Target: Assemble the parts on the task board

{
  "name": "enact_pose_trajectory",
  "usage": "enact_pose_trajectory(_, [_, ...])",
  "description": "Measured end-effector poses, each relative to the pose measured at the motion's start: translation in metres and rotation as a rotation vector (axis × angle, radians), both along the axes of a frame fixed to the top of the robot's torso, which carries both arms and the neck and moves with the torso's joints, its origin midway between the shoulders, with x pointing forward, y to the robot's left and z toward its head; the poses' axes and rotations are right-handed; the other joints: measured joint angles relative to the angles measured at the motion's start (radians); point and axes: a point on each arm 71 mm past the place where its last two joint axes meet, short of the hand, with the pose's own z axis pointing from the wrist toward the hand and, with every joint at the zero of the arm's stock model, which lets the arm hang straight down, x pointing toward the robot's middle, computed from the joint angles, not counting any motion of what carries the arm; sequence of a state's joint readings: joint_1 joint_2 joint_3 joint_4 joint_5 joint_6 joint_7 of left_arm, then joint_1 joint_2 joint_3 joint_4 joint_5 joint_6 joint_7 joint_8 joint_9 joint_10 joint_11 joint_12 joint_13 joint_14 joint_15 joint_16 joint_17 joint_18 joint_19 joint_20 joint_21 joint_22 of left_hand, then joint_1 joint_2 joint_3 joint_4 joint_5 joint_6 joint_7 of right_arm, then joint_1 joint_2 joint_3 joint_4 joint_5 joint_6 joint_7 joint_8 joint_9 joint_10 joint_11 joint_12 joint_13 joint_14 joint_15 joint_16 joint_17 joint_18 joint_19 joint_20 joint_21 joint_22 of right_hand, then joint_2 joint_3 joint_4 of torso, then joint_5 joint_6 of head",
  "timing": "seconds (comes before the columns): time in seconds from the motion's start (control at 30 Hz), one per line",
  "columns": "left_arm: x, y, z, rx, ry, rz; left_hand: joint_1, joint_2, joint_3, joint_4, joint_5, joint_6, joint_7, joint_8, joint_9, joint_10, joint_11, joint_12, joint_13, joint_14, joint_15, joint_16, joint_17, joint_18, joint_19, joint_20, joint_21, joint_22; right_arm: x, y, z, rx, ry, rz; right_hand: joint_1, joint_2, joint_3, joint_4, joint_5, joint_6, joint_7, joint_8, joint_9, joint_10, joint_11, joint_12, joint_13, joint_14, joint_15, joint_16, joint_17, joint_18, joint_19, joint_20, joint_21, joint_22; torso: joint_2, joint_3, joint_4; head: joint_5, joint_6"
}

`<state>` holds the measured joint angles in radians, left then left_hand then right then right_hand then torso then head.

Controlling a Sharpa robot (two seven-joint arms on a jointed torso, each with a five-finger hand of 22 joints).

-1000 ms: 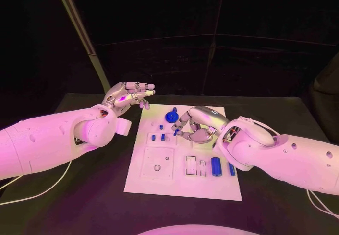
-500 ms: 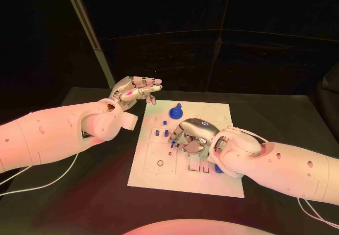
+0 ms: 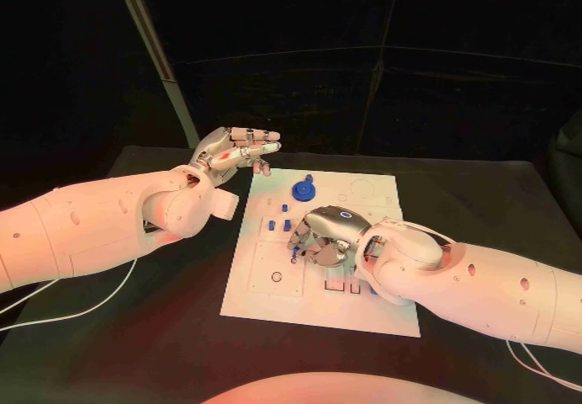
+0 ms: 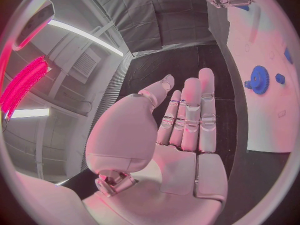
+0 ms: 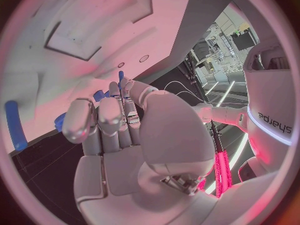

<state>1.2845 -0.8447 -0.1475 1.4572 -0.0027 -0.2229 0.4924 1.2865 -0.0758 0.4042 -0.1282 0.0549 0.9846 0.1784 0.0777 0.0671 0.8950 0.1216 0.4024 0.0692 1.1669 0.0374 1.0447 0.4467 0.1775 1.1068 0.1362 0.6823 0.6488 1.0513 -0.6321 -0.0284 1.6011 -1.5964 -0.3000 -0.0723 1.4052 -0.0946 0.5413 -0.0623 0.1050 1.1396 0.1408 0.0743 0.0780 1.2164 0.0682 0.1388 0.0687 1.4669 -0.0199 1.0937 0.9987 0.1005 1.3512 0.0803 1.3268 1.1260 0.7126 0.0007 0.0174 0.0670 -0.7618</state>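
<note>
The white task board [image 3: 261,303] lies in the middle of the black table. My right hand [image 3: 325,237] hangs over its middle with the fingers curled down. It pinches a thin blue pin [image 5: 120,77] at its fingertips [image 5: 128,87], and the pin's tip [image 3: 295,247] points at the board. My left hand [image 3: 234,151] is raised off the board's far left corner, fingers stretched out and close together, holding nothing. A blue gear [image 3: 304,190] sits at the board's far end, seen also as the gear [image 4: 259,79] past the left hand. Small blue pieces [image 3: 277,225] stand left of my right hand.
A square recess [image 3: 277,273] and narrow slots [image 3: 343,288] mark the board's near half. A blue cylinder [image 5: 15,131] lies on the board beside my right hand. A slanted pole [image 3: 164,76] rises at the back left. A white cable [image 3: 73,316] trails under my left arm.
My right hand has moved with the pin toward the near side of the board, its arm now covering the blue cylinders. The left hand has stayed raised and outstretched.
</note>
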Motion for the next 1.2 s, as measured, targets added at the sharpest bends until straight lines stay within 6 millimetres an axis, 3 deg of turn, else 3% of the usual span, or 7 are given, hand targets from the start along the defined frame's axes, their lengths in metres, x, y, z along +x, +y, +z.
enact_pose_trajectory(1.2, [0.001, 0.002, 0.000, 0.003, 0.003, 0.004, 0.000, 0.000, -0.003, -0.003, 0.000, 0.000, 0.000, 0.000, 0.000, 0.000, 0.000, 0.000, -0.001, -0.004, -0.004, 0.000, -0.001, 0.000, 0.000, 0.000, -0.005, -0.001, -0.009, 0.012, -0.008, -0.101, -0.062, 0.051, 0.000, 0.000, 0.000, 0.000, -0.001, -0.002, -0.002, -0.002, -0.001, 0.000, 0.000, -0.002, 0.001, 0.000, 0.000, 0.000, 0.001, 0.000, 0.000, 0.000, 0.004, 0.001, 0.000, -0.0006, 0.0001, 0.003, -0.014])
